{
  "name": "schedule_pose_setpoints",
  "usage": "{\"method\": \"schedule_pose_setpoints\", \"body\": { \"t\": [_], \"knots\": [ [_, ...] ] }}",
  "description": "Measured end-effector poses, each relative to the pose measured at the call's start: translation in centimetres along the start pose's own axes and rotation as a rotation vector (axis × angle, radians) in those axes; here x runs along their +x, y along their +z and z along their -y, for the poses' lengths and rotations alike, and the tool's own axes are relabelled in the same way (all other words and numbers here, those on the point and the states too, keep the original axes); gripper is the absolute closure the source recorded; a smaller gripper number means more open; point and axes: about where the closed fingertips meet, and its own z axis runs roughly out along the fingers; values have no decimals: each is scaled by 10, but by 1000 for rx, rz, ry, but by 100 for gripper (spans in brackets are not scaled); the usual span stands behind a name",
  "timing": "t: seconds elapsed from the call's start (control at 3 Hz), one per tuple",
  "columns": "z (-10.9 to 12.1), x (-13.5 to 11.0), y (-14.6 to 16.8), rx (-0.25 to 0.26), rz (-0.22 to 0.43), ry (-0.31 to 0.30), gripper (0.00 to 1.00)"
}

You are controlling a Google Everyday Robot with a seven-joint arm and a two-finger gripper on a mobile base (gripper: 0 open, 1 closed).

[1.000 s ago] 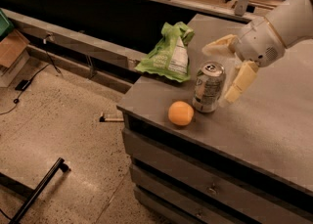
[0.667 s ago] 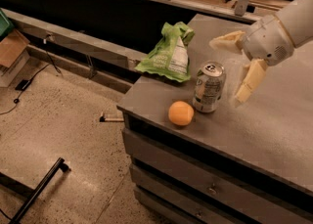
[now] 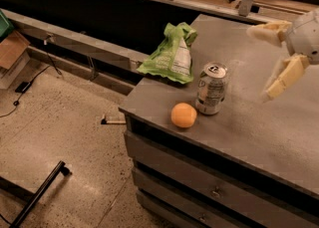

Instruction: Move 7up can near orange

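The silver-grey 7up can (image 3: 212, 88) stands upright on the grey counter (image 3: 249, 132), close to its front left corner. The orange (image 3: 184, 115) lies just to the can's lower left, a small gap apart from it. My gripper (image 3: 268, 61) is at the right edge of the view, lifted above the counter and well to the right of the can. Its two cream fingers (image 3: 280, 78) are spread apart with nothing between them.
A green chip bag (image 3: 172, 55) lies on the counter's left edge behind the can. The counter has drawers (image 3: 214, 192) below its front edge. A speckled floor (image 3: 65, 137) lies to the left, with a cardboard box (image 3: 11, 53) and a black bar (image 3: 40, 192).
My gripper has drawn back to the right and up, away from the can. The can and the orange have stayed where they were.
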Motion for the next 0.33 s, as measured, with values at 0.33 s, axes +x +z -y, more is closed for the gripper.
{"method": "schedule_pose_setpoints", "body": {
  "t": [0.33],
  "knots": [
    [0,0,0,0,0,0,0]
  ]
}}
